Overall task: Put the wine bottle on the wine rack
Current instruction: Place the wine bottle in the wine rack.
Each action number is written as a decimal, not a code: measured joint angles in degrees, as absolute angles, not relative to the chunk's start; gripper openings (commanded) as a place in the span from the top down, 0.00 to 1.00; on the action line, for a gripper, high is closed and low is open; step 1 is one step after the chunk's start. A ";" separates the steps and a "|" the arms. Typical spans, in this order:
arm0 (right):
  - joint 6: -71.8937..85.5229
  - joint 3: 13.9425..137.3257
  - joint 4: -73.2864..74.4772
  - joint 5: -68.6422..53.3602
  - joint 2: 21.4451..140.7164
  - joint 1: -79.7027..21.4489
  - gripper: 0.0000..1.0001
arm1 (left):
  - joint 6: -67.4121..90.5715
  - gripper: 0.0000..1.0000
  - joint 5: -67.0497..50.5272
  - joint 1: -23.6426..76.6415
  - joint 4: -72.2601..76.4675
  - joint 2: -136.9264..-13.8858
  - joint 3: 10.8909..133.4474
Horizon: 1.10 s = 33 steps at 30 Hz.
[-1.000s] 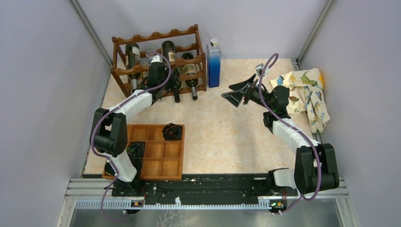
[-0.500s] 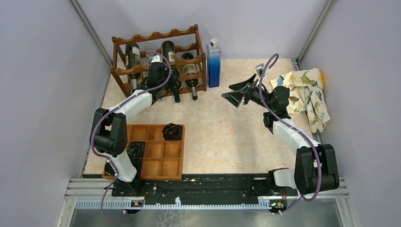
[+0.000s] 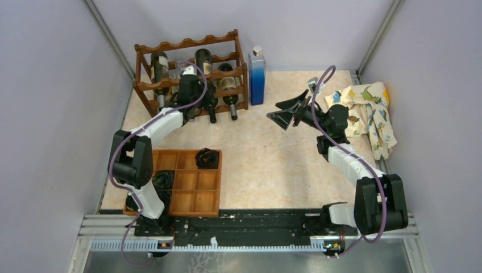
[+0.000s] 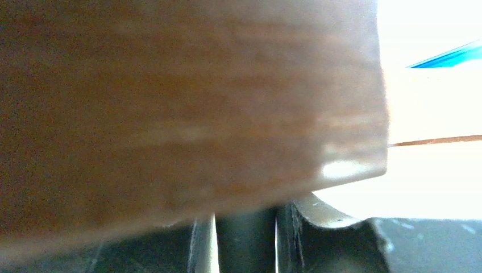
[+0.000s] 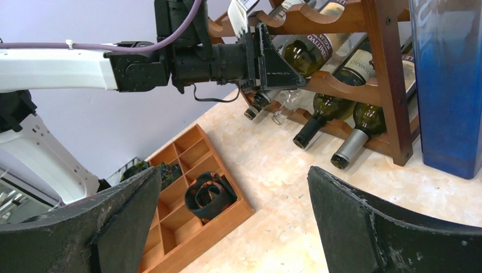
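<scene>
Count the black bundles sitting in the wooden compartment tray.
2. One black bundle lies in the far right compartment of the tray; a second black bundle sits in a left compartment, partly behind the left arm, which may hide more.

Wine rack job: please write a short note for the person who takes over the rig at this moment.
Left gripper: at the front of the wine rack, very close to a rail. The dark neck of a wine bottle seems to sit between its fingers, but the grip cannot be confirmed.
Right gripper: open, empty, held above the table, facing the rack.
Done: other bottles lie in the rack's tiers.
Left: check that the bottle rests fully in its cradle, release it, then draw the left arm back clear of the rail.
</scene>
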<state>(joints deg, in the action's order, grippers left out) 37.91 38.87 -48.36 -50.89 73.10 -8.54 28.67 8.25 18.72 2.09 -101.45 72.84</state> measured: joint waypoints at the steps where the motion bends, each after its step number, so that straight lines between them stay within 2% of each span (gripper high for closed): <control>1: 37.91 38.87 -48.38 -50.89 73.10 -8.54 0.02 | 28.62 1.00 8.43 18.79 2.09 -101.45 72.84; 13: 37.93 38.87 -48.42 -50.87 73.10 -8.49 0.02 | 28.58 1.00 12.40 19.31 1.08 -101.06 74.48; 19: 37.93 38.87 -48.42 -50.87 73.10 -8.49 0.02 | 28.60 0.97 12.38 19.31 0.10 -101.08 75.13; 33: 37.91 38.22 -48.53 -50.85 72.27 -8.45 0.02 | 30.81 0.99 11.03 19.22 -2.81 -103.24 78.00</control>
<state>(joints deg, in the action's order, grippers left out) 37.91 38.22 -48.53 -50.85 72.27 -8.45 30.81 11.03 19.22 -2.81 -103.24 78.00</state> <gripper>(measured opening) 0.984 0.411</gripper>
